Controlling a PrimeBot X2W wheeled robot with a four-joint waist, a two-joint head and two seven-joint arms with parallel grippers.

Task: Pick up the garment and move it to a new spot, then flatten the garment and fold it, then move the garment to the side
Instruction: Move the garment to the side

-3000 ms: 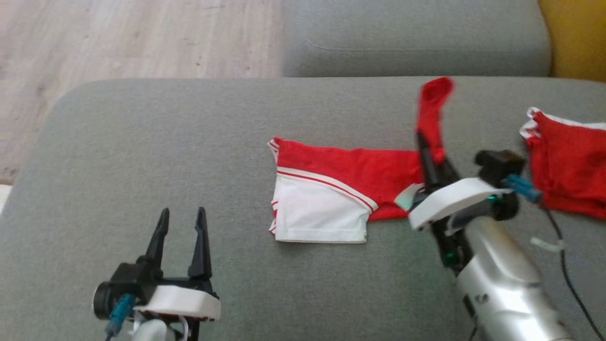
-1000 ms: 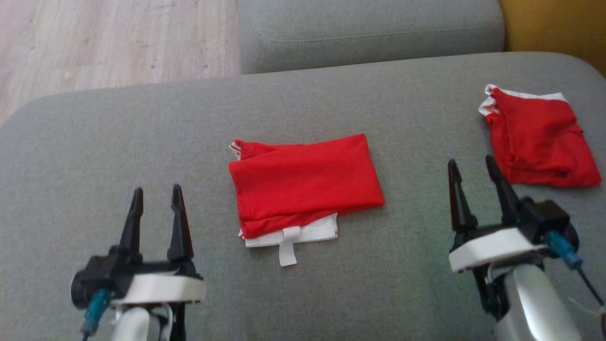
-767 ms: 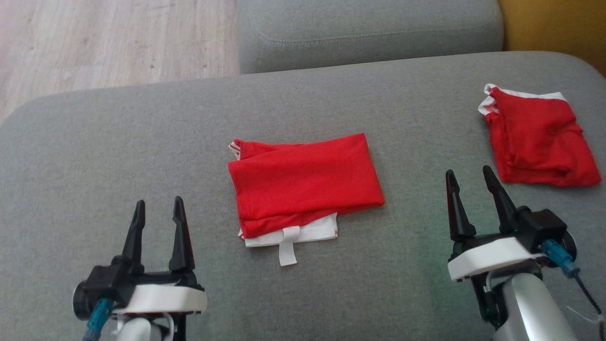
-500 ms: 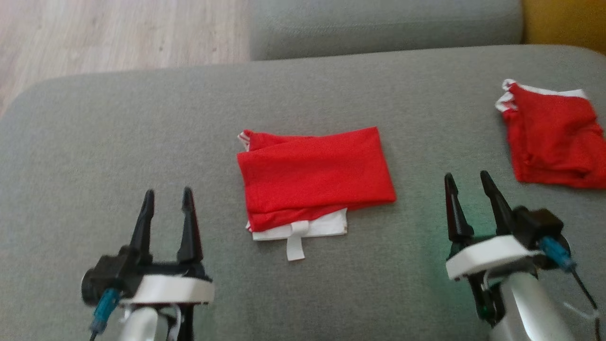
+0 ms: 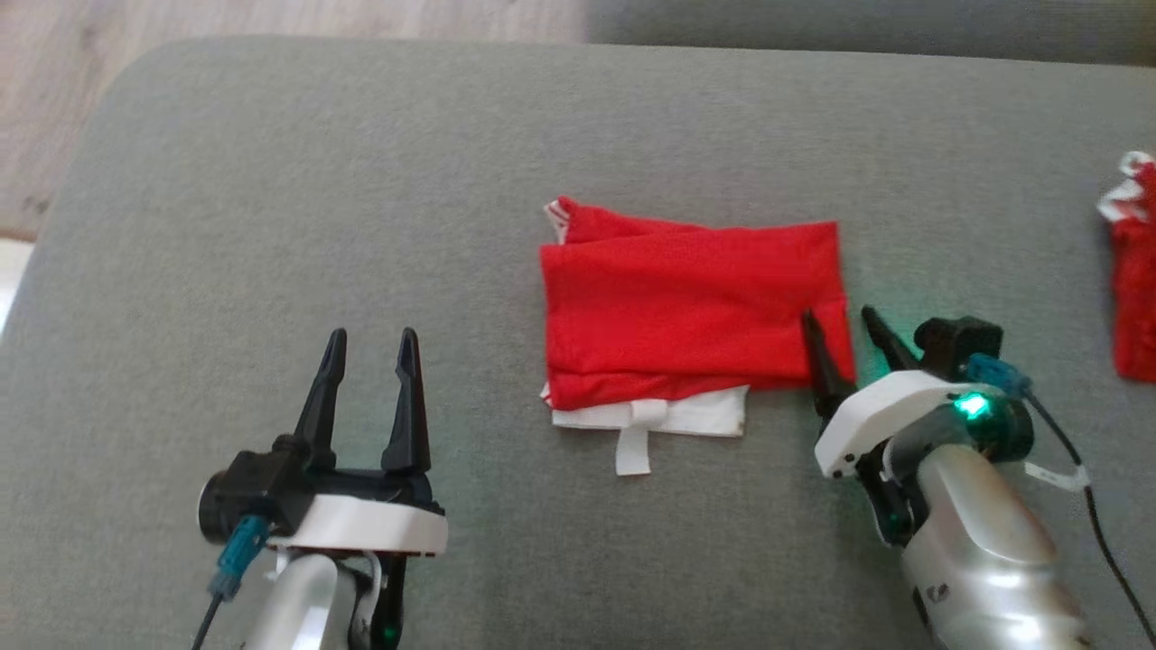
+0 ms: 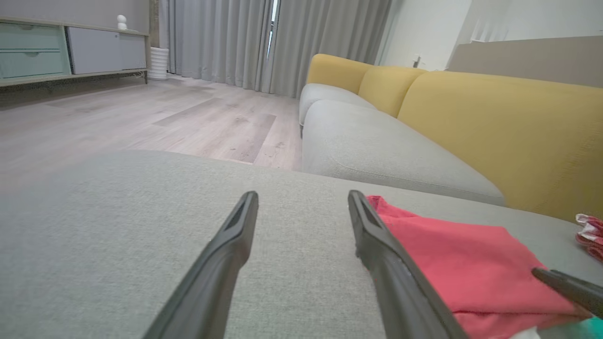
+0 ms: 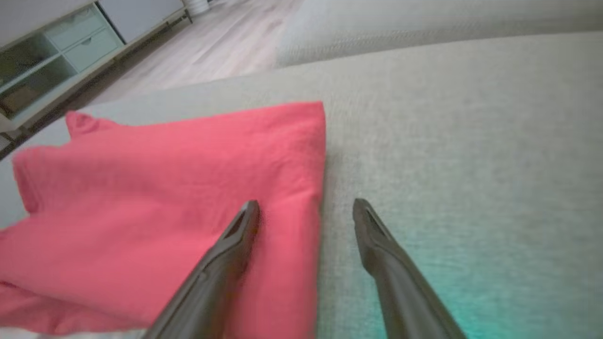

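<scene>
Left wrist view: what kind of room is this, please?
Most likely a home living room. A long sofa with yellow back cushions stands on a pale wood floor, and grey full-length curtains hang at the far wall.

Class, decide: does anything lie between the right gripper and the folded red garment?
Nothing visible does. The open right gripper straddles the garment's right edge, one finger over it, the other over the bare cushion.
</scene>
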